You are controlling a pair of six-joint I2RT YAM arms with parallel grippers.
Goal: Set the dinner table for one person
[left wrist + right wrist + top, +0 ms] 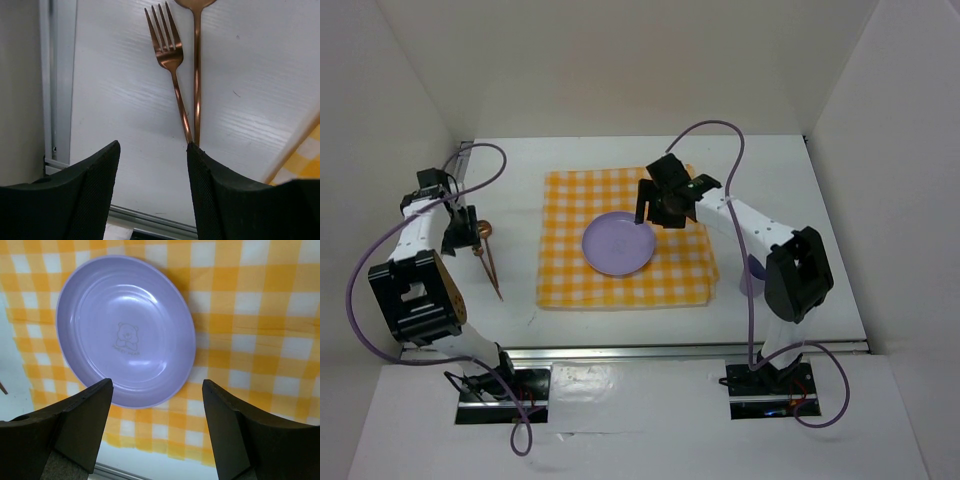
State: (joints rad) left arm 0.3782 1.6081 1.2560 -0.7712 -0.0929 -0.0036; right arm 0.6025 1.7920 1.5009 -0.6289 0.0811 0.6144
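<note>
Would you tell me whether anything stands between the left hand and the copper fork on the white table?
Nothing visible does. The left hand is open, close to the slim copper metal fork, which lies beside a matching spoon on bare white tabletop.

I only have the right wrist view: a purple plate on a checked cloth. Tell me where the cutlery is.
Observer: A fork and a spoon lie side by side on the bare table, left of the cloth.
Operator: Give me the left gripper's state.
Observer: The left gripper is open and empty, beside the fork and spoon heads.
Operator: Say how the two pieces lie.
Observer: Their handles meet at the front end, and the heads spread apart at the far end.
</note>
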